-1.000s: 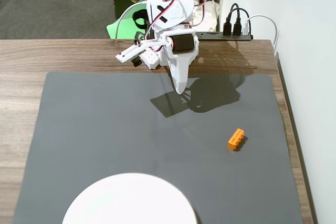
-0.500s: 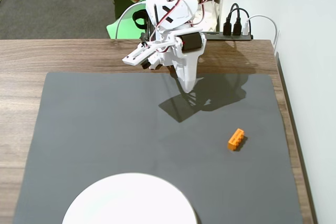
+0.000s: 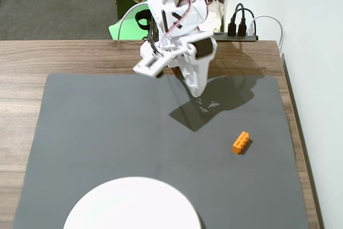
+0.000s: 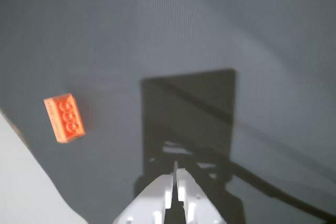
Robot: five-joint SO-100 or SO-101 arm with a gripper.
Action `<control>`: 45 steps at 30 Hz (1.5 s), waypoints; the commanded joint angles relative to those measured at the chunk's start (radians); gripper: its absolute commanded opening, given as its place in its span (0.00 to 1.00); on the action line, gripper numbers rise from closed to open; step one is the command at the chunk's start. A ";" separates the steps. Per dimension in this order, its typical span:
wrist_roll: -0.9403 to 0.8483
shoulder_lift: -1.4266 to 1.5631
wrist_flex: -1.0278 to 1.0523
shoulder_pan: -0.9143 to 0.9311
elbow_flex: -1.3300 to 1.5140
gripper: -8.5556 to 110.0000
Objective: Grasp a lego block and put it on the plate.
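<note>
Starting at the left of the fixed view: the plate [image 3: 132, 204] sits at the bottom edge of the grey mat [image 3: 96, 127], cut off by the frame and bare, waiting as the drop-off. It lies well apart from everything else, so there's room to come in over it.

Moving to the middle, the white arm [image 3: 177, 25] leans out from the far side of the worktop [image 3: 32, 57], its pincer [image 3: 196, 90] pointing down over the mat's far edge. In the wrist view the pincer [image 4: 176, 174] shows its fingertips pressed nearly together, a thin slit between them and nothing held. It hangs clear of the mat, judging by the detached shadow.

On to the right: the lego block [image 3: 240, 142] lies flat on the mat, studs up, well apart from the pincer. In the wrist view the lego block [image 4: 64, 117] sits off to the left.

Against a second ago, the pincer has swung rightward and slightly nearer the block; block and plate haven't budged. It reads as the approach, with opening up yet to come.
</note>
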 commanded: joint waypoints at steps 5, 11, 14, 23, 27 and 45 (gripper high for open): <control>0.011 -0.285 -0.072 0.008 -0.210 0.08; 0.067 -0.419 -0.072 0.002 -0.347 0.08; 0.103 -0.489 -0.064 -0.015 -0.419 0.08; 0.140 -0.718 -0.052 -0.124 -0.580 0.08; 0.137 -0.799 -0.057 -0.126 -0.640 0.08; 0.055 -1.131 0.041 -0.061 -0.917 0.08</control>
